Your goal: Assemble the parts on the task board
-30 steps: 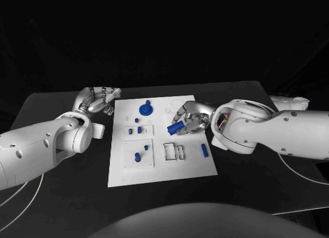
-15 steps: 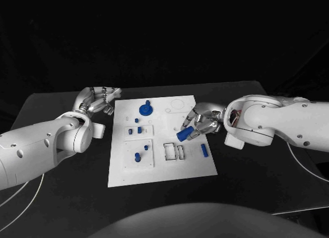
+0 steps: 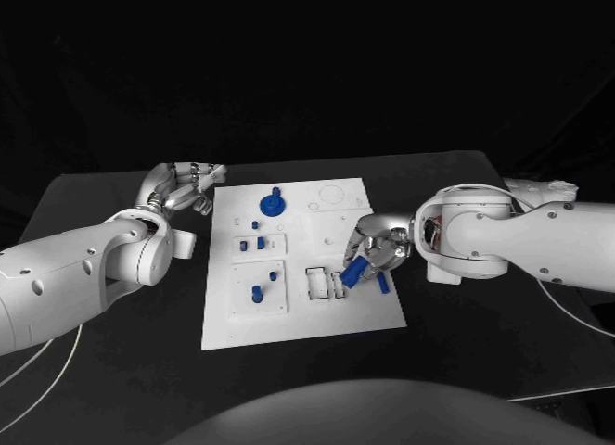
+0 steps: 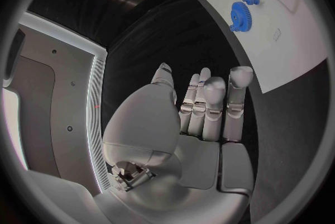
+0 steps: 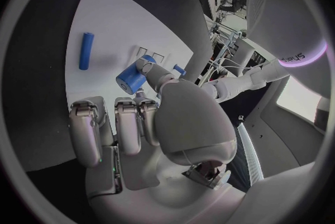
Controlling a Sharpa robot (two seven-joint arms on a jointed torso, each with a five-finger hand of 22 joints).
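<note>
The white task board [image 3: 301,306] lies in the middle of the black table. My right hand [image 3: 373,247] hovers over the board's right side and pinches a blue cylinder part [image 3: 354,271], seen close up as a blue cylinder [image 5: 130,79] between thumb and finger. It hangs well above the board, just right of the rectangular slots [image 3: 326,282]. A loose blue bar [image 3: 382,282] lies right beside it on the board [image 5: 111,28], the same bar [image 5: 85,51] in the right wrist view. My left hand [image 3: 186,188] rests off the board's far left corner, fingers [image 4: 209,95] together and holding nothing.
A blue gear [image 3: 273,204] stands at the board's far end, also the gear [image 4: 240,14] in the left wrist view. Small blue pieces [image 3: 254,245] sit in the left recesses, and another blue piece [image 3: 258,293] lower down. Black table [image 3: 107,371] surrounds the board.
My right hand has carried the blue cylinder from the board's middle right toward me, to just right of the rectangular slots beside the loose bar. The left hand has stayed put.
</note>
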